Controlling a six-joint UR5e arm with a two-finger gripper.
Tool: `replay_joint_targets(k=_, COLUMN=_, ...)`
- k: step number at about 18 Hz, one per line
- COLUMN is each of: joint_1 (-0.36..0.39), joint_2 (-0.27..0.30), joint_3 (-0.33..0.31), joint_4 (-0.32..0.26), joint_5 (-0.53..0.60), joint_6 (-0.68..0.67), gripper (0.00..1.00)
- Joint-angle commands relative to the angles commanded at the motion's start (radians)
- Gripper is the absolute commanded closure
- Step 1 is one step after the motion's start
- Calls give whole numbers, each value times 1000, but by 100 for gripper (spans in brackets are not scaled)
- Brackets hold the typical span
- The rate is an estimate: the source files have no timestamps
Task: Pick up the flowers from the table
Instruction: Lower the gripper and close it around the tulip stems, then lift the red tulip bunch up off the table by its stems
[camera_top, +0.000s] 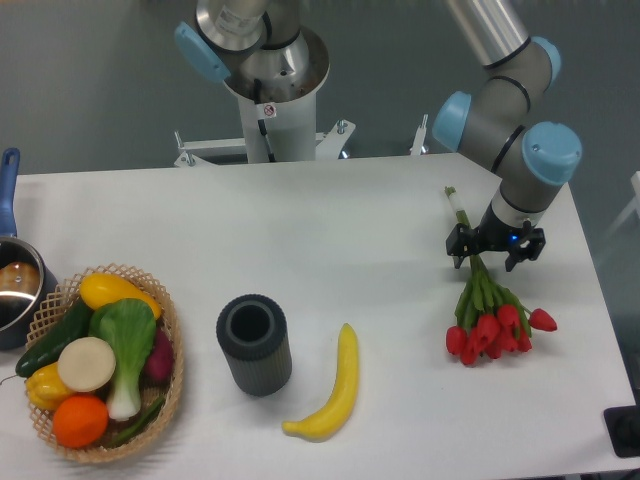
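Your gripper is hanging right over the stems of the flowers, its jaws standing apart on either side of them and not yet gripping. The bunch is lying on the table well to the right of the banana, its long axis running from the stem tips down to the red blooms nearest you.

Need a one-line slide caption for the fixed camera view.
UR5e gripper straddling the stems of the flowers on the white table, beside a banana.
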Motion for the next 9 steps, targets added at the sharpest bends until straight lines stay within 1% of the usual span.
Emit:
replay_joint_targets(k=1, joint_1=0, joint_2=0, joint_3=0, joint_4=-2, joint_5=0, joint_6=0, gripper=35)
replay_joint_targets(k=3, joint_1=0, joint_2=2, joint_3=0, joint_4=-2, joint_5=0, joint_6=0, gripper=42)
replay_joint_targets(k=4, joint_1=0, joint_2=2, joint_3=-2, joint_4=-2, joint_5=0, joint_6=0, gripper=43)
replay_joint_targets(k=5, joint_1=0, joint_2=2, joint_3=-2, joint_4=-2, joint_5=0, joint_6=0, gripper=50)
replay_joint_targets(k=6, joint_1=0, joint_2=2, joint_3=-3, joint_4=-2, joint_5=-2, joint_6=0, gripper=55)
replay_joint_targets(k=8, joint_1=0, joint_2=3, joint_3=-2, joint_4=-2, joint_5=-2, joint_6=0, gripper=59)
replay_joint_targets(k=9, joint_1=2, joint_2=6, joint_3=-2, joint_4=-2, joint_5=-5, joint_6=0, gripper=64)
